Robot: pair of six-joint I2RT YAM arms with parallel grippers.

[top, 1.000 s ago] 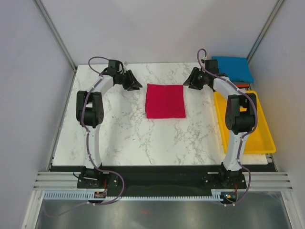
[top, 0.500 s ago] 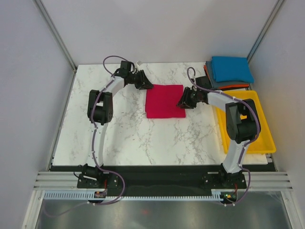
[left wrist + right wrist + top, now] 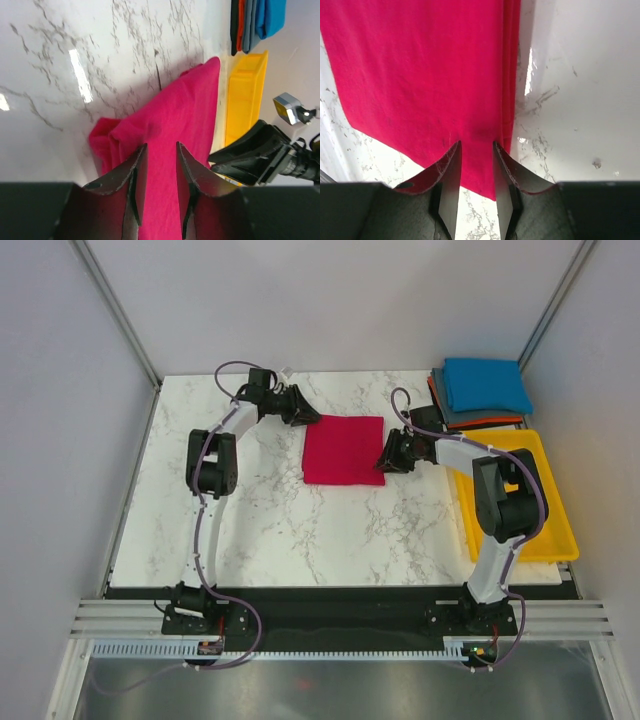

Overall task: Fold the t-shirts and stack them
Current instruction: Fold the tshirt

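Note:
A crimson-red t-shirt (image 3: pixel 343 450), folded into a square, lies flat in the middle of the table. My left gripper (image 3: pixel 305 419) rests on its far left corner, open, with flat cloth showing between the fingers (image 3: pixel 160 145) and a small bunch of cloth (image 3: pixel 107 135) beside them. My right gripper (image 3: pixel 384 454) sits on the shirt's right edge near the front corner, also open, its tips (image 3: pixel 476 143) over the red cloth (image 3: pixel 420 65). A stack of folded t-shirts (image 3: pixel 485 390) lies at the back right: blue on top, grey and orange below.
A yellow plastic tray (image 3: pixel 520 525) runs along the right edge, under the right arm. The folded stack (image 3: pixel 257 20) and the tray (image 3: pixel 245 95) also show in the left wrist view, past the red shirt. Walls close the table on three sides.
Both grippers came down from beyond the shirt's far corners onto it, the right one swinging to its right edge with narrowing jaws. The shirt has slid slightly left.

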